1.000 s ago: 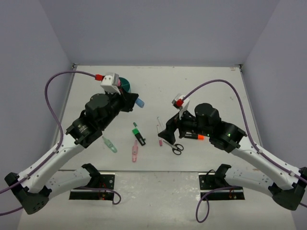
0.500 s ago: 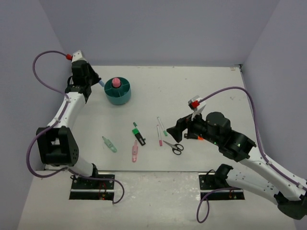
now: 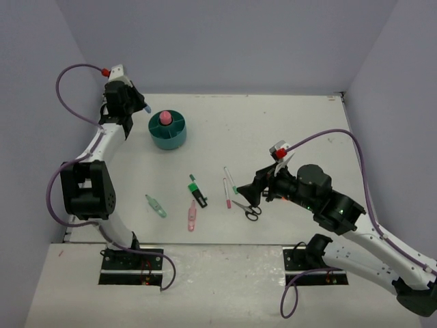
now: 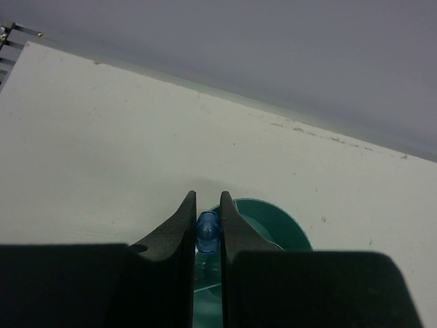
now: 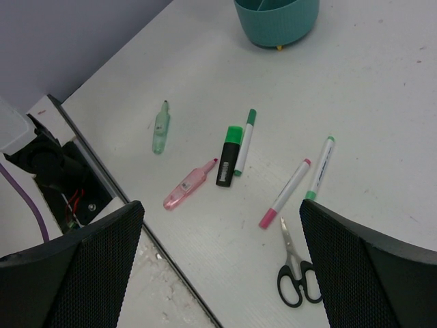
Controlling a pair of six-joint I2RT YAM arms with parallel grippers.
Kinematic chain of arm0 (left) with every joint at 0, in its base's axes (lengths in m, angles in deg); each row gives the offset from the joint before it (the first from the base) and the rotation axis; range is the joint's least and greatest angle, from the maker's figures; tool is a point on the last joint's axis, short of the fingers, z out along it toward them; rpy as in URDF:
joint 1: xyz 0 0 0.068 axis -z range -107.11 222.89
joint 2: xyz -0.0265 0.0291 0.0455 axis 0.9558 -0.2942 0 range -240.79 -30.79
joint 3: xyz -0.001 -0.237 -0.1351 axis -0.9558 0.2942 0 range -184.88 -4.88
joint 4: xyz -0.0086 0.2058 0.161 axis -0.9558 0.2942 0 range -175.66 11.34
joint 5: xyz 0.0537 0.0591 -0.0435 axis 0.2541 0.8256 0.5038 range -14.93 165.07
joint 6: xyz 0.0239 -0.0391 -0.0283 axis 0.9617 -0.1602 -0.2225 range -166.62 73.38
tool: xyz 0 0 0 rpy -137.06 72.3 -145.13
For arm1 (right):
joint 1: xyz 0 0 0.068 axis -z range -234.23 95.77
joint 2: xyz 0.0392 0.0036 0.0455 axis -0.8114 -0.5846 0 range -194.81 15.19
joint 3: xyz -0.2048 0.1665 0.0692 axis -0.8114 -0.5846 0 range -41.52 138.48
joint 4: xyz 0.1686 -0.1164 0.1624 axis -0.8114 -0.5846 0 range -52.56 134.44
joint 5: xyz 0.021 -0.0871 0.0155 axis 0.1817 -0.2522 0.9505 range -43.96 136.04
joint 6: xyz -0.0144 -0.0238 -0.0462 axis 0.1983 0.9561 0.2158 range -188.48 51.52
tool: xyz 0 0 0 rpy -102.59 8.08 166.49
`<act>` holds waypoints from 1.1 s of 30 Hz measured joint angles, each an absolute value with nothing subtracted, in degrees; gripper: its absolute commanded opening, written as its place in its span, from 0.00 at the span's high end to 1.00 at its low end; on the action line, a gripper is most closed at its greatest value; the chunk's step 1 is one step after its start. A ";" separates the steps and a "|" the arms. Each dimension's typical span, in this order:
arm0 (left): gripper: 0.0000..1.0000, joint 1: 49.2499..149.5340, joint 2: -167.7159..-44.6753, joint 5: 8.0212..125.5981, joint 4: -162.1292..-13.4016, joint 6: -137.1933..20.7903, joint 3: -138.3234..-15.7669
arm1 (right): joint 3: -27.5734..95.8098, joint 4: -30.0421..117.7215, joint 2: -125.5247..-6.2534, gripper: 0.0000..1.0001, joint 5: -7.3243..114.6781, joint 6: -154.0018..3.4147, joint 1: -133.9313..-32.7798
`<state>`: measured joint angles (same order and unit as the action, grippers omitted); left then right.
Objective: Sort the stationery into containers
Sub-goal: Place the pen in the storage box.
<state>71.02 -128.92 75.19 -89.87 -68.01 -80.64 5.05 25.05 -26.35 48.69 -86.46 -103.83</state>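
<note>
Swung from mid-table out to the far-left corner, with left gripper [image 4: 206,208] clamped on blue marker [image 4: 207,234], teal organizer [image 4: 281,217] just beyond the fingertips, pink roll [image 3: 164,119] in its central cup. Right gripper [image 5: 222,266] spread wide, scissors [image 5: 295,275] low between its fingers, white pens [image 5: 290,186] just ahead.

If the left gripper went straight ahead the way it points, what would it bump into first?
Most likely the table top beyond the teal organizer. The left gripper, shut on a blue marker, points out over the organizer, though the depth is hard to judge.
</note>
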 measured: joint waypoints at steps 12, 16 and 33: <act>0.92 71.02 -135.75 71.29 -90.62 -68.41 -80.75 | 3.89 25.71 -25.88 0.01 48.75 -86.48 -103.83; 0.47 71.02 -135.78 71.36 -90.52 -68.44 -80.75 | 3.87 25.78 -25.98 0.01 49.02 -86.46 -103.83; 0.00 71.02 -125.13 75.81 -71.93 -76.65 -83.72 | 4.81 25.75 -39.54 0.11 49.73 -86.58 -103.83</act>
